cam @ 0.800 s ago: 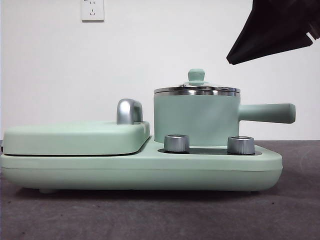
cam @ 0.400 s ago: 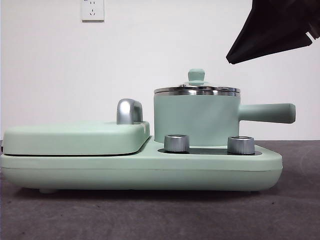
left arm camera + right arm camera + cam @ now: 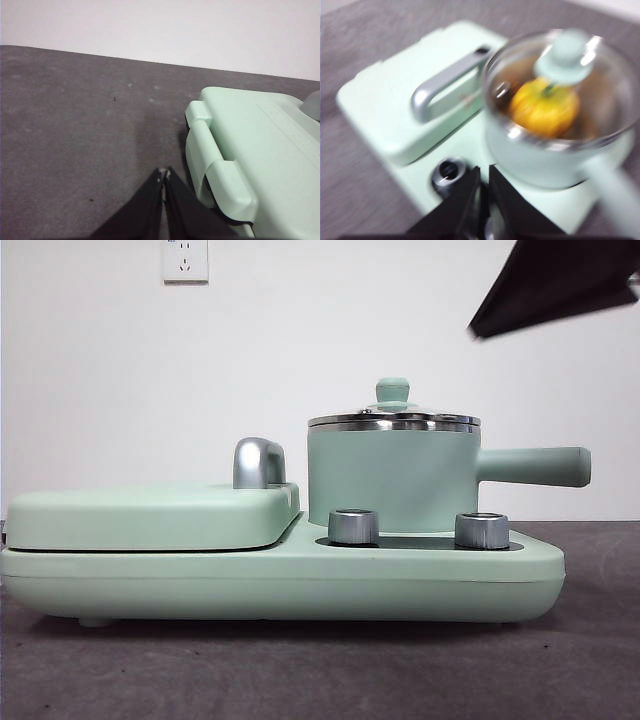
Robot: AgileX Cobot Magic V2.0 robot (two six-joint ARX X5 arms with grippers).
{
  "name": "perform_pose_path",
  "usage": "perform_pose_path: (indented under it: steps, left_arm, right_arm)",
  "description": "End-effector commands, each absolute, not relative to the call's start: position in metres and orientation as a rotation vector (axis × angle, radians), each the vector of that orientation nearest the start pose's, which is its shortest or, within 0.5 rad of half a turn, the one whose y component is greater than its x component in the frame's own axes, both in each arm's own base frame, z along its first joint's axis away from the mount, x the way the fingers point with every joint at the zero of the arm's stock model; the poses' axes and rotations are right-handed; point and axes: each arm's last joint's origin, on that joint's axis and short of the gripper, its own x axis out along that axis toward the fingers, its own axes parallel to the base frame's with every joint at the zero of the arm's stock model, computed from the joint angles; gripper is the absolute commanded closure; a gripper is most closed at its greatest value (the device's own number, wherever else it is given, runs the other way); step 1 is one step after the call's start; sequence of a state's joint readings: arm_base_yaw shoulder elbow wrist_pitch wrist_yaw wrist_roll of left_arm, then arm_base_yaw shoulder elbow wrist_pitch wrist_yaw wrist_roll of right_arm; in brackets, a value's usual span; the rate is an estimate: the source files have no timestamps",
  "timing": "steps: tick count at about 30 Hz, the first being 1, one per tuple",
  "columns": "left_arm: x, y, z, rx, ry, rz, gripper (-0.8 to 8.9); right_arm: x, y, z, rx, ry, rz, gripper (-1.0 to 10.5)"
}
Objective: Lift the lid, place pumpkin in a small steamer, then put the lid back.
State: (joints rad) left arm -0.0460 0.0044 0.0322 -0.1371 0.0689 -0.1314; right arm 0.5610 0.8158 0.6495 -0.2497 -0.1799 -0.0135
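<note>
The small steamer (image 3: 390, 480), a mint-green pot with a long side handle (image 3: 535, 466), stands on the right of the cooker base. The glass lid (image 3: 393, 420) sits shut on its steel rim. In the blurred right wrist view the pumpkin (image 3: 545, 110) lies inside the pot under the lid (image 3: 565, 55), yellow-orange with its stem up. My right gripper (image 3: 484, 172) hangs above and in front of the pot, shut and holding nothing; its dark tip (image 3: 560, 285) shows at the top right of the front view. Off the cooker's left end, my left gripper (image 3: 164, 173) is shut over the table.
The flat mint-green griddle cover (image 3: 150, 515) with a steel handle (image 3: 258, 462) fills the left of the base (image 3: 280, 585). Two steel knobs (image 3: 353, 526) (image 3: 481, 530) stand in front of the pot. Grey table surface (image 3: 75, 125) lies all around, with a white wall behind.
The right arm has risen toward the top right corner of the front view. Pot, lid and cooker have not moved.
</note>
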Motion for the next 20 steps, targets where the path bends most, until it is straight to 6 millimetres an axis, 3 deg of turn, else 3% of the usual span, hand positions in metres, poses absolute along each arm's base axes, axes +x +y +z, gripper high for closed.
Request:
perform_pose_path:
  steps: [1, 10, 20]
  left_arm:
    - [0.096, -0.006, 0.155, -0.138, 0.125, -0.105, 8.07]
    - [0.096, -0.006, 0.155, -0.138, 0.125, -0.105, 8.07]
    - [0.096, -0.006, 0.155, -0.138, 0.125, -0.105, 8.07]
  right_arm:
    - [0.147, 0.085, 0.266, -0.137, 0.346, 0.677, 9.2]
    - [0.116, 0.033, 0.203, -0.085, 0.112, 0.397, 9.2]
    - [0.099, 0.008, 0.166, -0.060, 0.003, 0.162, 9.2]
